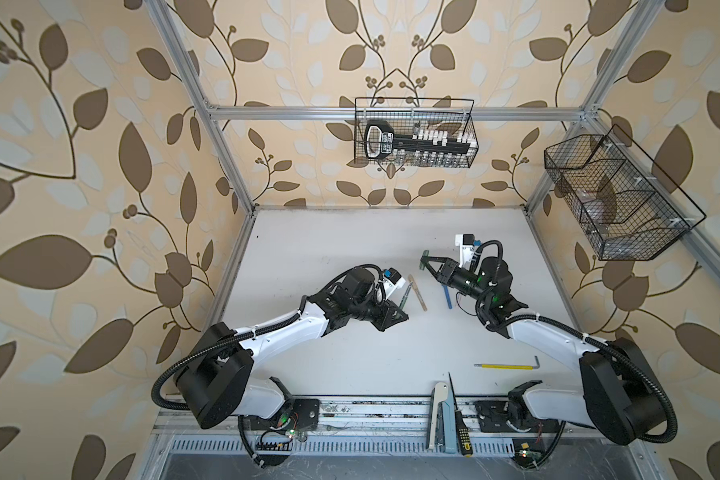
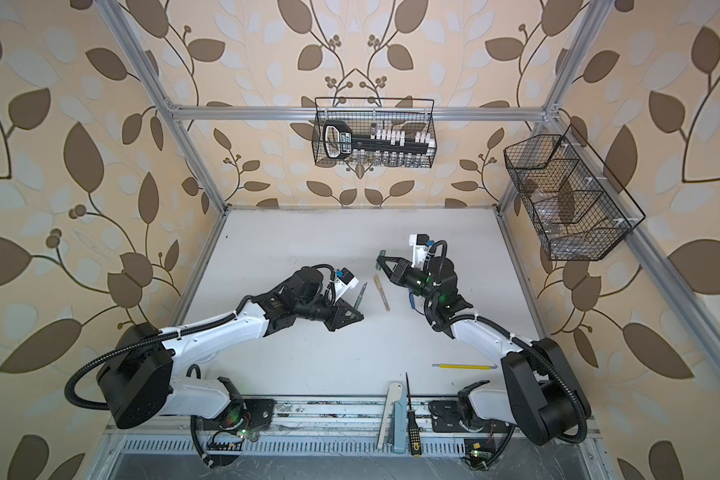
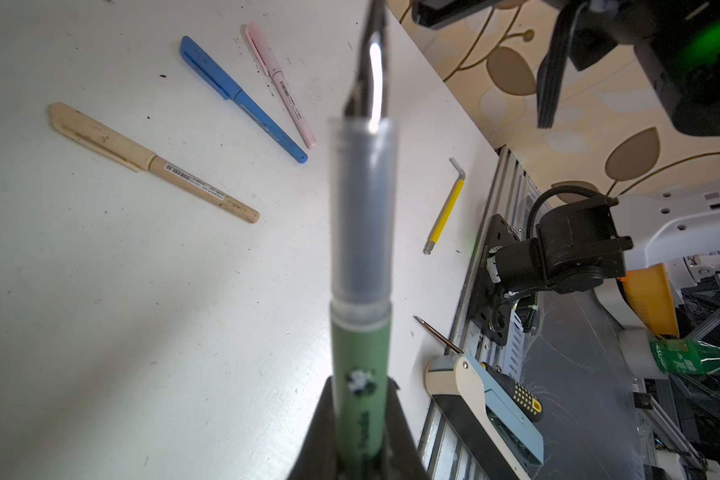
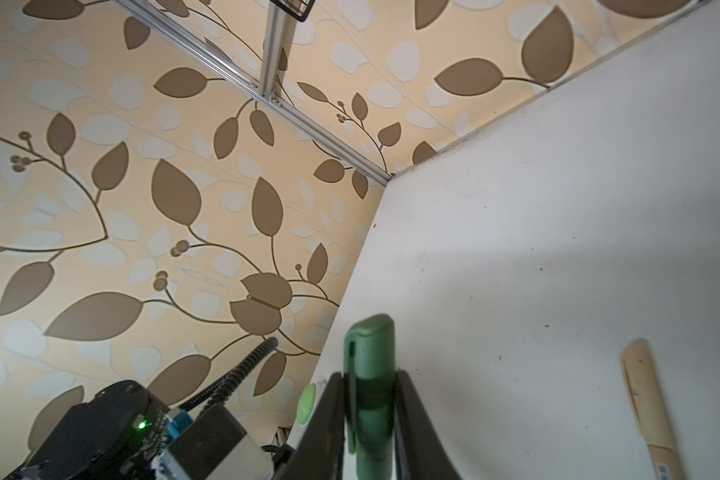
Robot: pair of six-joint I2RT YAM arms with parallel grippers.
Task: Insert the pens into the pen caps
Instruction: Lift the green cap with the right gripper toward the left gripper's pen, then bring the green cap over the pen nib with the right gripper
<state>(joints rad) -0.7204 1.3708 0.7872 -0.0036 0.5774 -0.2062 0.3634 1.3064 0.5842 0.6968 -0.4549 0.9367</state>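
Note:
My left gripper point(image 3: 360, 419) point(image 1: 400, 316) is shut on the green pen point(image 3: 360, 353) point(image 1: 406, 293), which is uncapped with its dark tip pointing away from the jaws. The right gripper point(image 4: 371, 399) point(image 1: 425, 262) is shut on the green pen cap point(image 4: 371, 353) point(image 2: 382, 254), held above the table to the right of and beyond the pen, clear of it. On the table between the arms lie a tan pen point(image 3: 154, 162) point(image 1: 417, 292), a blue pen point(image 3: 242, 97) point(image 1: 447, 297) and a pink pen point(image 3: 279, 83), each with its cap on. The pink one is hidden in both top views.
A yellow hex key point(image 1: 506, 365) lies near the front right. A white-and-blue tool point(image 1: 441, 411) and a black-yellow screwdriver point(image 1: 460, 428) rest on the front rail. Two wire baskets point(image 1: 414, 133) point(image 1: 616, 199) hang on the back and right walls.

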